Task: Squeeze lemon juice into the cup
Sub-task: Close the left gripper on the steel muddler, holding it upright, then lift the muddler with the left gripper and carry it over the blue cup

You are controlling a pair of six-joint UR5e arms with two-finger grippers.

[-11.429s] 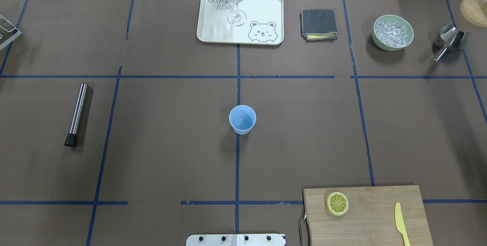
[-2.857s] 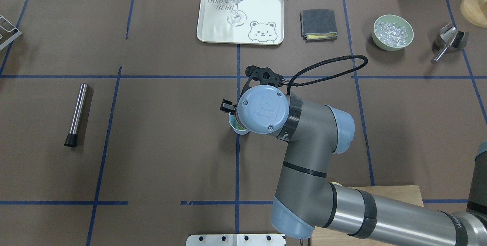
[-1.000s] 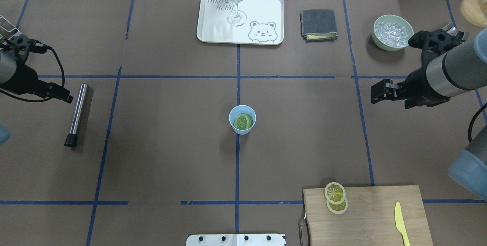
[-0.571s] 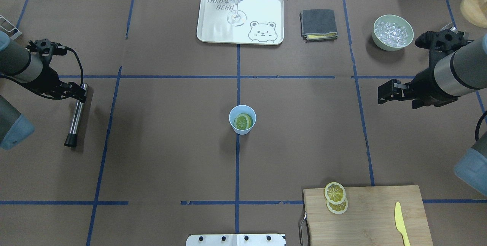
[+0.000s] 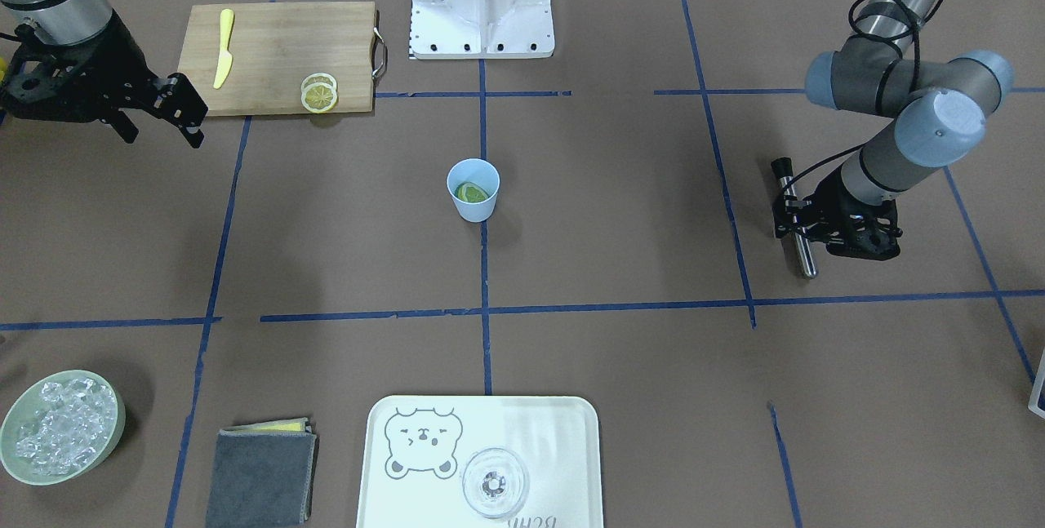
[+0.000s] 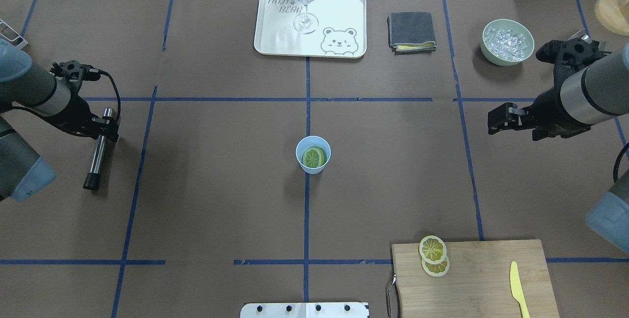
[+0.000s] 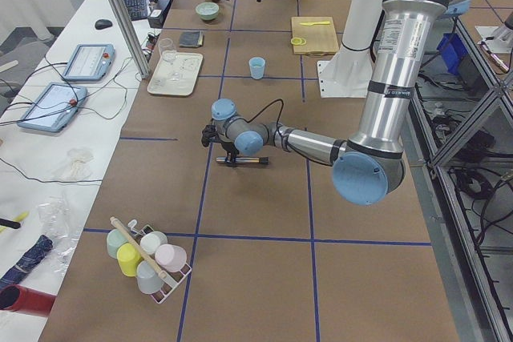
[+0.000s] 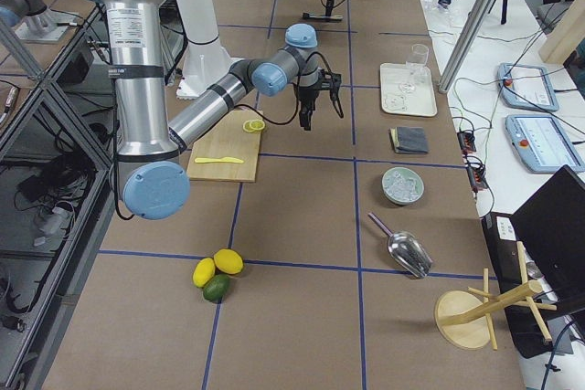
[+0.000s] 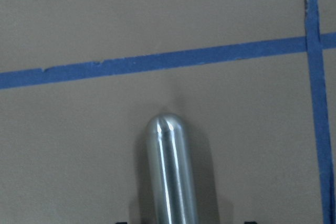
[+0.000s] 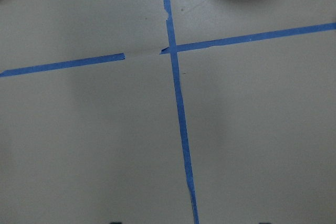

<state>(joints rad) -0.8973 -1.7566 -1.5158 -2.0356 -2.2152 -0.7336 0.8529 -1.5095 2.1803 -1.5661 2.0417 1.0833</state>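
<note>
1. While the lemon lies inside the cup mid-table, the left gripper straddles the steel rod, jaws spread, probably not touching it.
2. The right gripper is spread too, well off from the cup.

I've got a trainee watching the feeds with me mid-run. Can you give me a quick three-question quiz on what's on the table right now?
1. Count: how many spare slices lie on the cutting board?
2. True or false: the left claw is at the steel bar.
3. Pick one. The task's lemon slice is: A) in the cup; B) on the cutting board; C) in the left claw.

Key: 1, two. 2, true. 3, A.
</note>
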